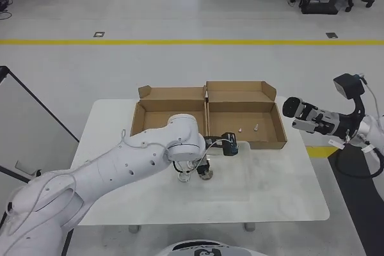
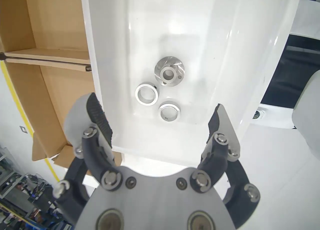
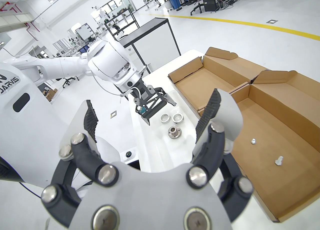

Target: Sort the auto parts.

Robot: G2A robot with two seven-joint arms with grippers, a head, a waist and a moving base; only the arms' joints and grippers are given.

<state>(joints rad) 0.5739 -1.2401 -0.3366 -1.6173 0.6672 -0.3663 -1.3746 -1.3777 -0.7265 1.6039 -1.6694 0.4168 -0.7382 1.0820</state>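
Three loose metal parts lie together in a white tray on the table [image 1: 275, 185]: a flanged hub [image 2: 169, 71] and two plain rings [image 2: 147, 93] [image 2: 169, 111]. My left gripper [image 2: 156, 104] hangs open just above them, with nothing between its fingers. From the right wrist view the same gripper [image 3: 155, 102] stands over the rings [image 3: 165, 118] [image 3: 177, 117] and the hub [image 3: 174, 132]. My right gripper [image 3: 152, 100] is open and empty, held in the air beyond the table's right edge [image 1: 293, 116].
Two open cardboard boxes [image 1: 169, 115] [image 1: 243, 118] stand side by side at the table's far edge. The right box holds two small bolts [image 3: 253, 141] [image 3: 278, 160]. A light grey cabinet [image 1: 19, 121] with a black frame stands left of the table.
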